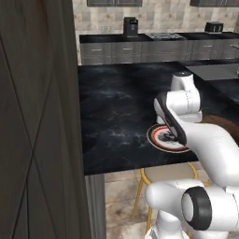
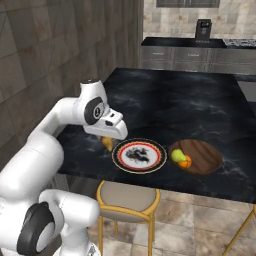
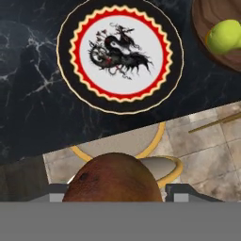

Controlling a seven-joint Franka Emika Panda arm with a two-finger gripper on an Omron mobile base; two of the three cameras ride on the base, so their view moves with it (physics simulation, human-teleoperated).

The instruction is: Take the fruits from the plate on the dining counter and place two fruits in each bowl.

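The arm is bent low over the near edge of the black marble worktop [image 2: 190,105], its hand hanging just left of the plate [image 2: 139,155]. In the hand view a brown fruit [image 3: 113,181] sits between the jaws [image 3: 113,195], which stand partly closed against its sides; the fruit is held clear of the plate, above the worktop's edge, with the stool [image 2: 127,196] below. The plate lies flat near the worktop's front edge; it is white in the middle with a dark painted figure, a red scalloped band and a black outer rim, and its surface is bare of fruit. Just to the right of the plate, close but apart from it, stands the brown wooden bowl [image 2: 207,150]. A green fruit [image 2: 177,156] and an orange fruit [image 2: 186,161] rest inside it, touching one another, at the side nearest the plate. A small yellow-brown object shows under the hand in the right base view; what it is cannot be told.
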